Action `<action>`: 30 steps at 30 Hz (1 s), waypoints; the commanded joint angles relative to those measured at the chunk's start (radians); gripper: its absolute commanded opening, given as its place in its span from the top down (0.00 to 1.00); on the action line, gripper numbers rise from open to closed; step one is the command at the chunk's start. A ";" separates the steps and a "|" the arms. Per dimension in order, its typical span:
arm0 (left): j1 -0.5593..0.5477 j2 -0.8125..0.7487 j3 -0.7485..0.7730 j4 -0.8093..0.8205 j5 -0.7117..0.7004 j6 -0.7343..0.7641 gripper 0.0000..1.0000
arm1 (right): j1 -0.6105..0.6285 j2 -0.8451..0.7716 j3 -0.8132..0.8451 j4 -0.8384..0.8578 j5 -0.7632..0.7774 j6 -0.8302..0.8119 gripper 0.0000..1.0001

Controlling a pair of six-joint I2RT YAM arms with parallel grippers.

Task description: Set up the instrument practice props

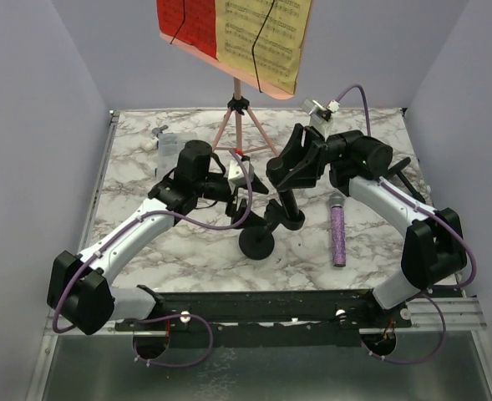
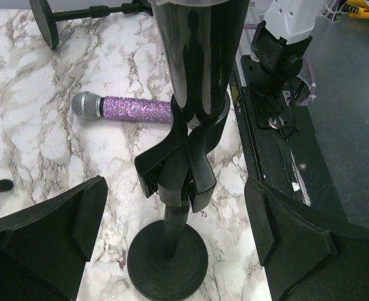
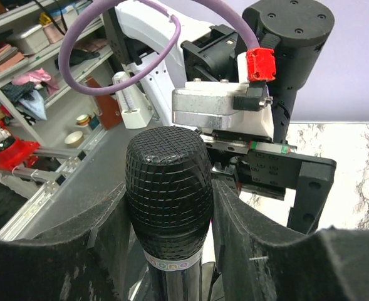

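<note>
Right gripper [image 3: 170, 200] clenched on black microphone [image 3: 168, 169], mesh head up, glossy shaft end at forked clip of round-based holder [image 2: 168, 260]. Left gripper [image 2: 175, 194] released, dark pads [image 2: 46, 238] flanking holder. Purple glitter microphone [image 1: 338, 236] flat on marble table [image 1: 195, 251], 3 o'clock of holder.

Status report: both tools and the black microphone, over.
Right tool shut on black microphone, tail at clip of holder. Left tool open, flanking holder. Purple microphone lying clear to the side.
</note>
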 commanded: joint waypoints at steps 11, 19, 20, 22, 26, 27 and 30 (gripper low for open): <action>-0.053 0.140 0.049 0.104 0.055 0.075 0.01 | -0.001 -0.051 -0.031 0.034 -0.091 -0.131 0.99; -0.054 0.150 0.003 0.197 0.102 0.030 0.08 | -0.001 -0.118 -0.060 -0.215 -0.072 -0.341 0.99; -0.055 0.152 0.002 0.198 0.107 0.029 0.16 | 0.000 -0.129 -0.066 -0.259 -0.068 -0.389 0.99; -0.056 0.153 -0.009 0.198 0.093 0.029 0.63 | -0.001 -0.162 -0.073 -0.386 -0.048 -0.490 0.99; -0.056 0.117 -0.051 0.201 0.020 0.057 1.00 | 0.003 -0.250 -0.057 -0.777 0.038 -0.798 0.99; -0.056 0.106 -0.057 0.202 0.013 0.060 1.00 | 0.009 -0.268 -0.042 -0.887 0.065 -0.898 0.99; -0.056 0.084 -0.070 0.210 0.002 0.053 1.00 | 0.038 -0.325 -0.017 -1.152 0.164 -1.118 1.00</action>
